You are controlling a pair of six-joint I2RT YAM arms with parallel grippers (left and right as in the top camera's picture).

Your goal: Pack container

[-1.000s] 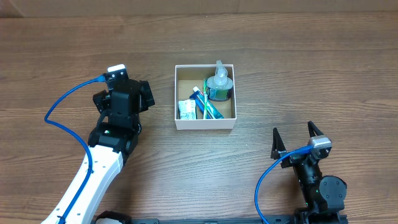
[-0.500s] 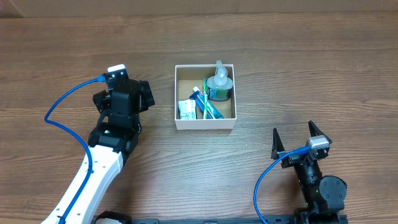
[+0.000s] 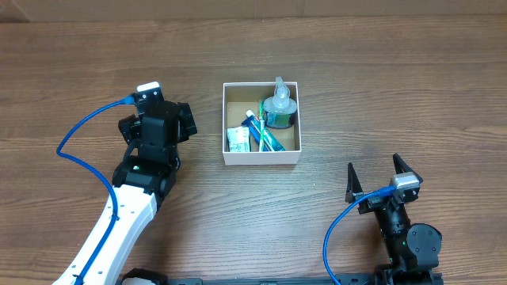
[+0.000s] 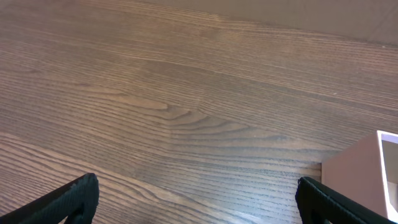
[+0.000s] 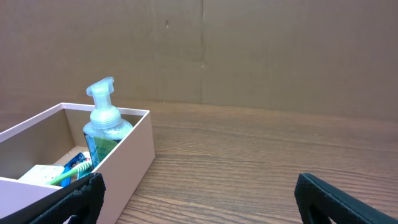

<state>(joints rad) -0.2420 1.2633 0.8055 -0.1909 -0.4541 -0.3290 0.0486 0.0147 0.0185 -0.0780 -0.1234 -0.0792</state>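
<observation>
The left gripper (image 3: 185,120) and right gripper (image 3: 372,165) both stand wide open and empty. The left is near the container (image 3: 261,157), the right about as near on the other side. Nothing has moved over the last second. With the pump bottle (image 3: 280,104) and toothbrush (image 3: 269,138) inside, packing looks finished.

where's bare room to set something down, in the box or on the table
In the container, only the far-left floor is bare; pump bottle, tubes and packet crowd the rest. The table is bare between container and left gripper, and right of it up to the right gripper.
</observation>
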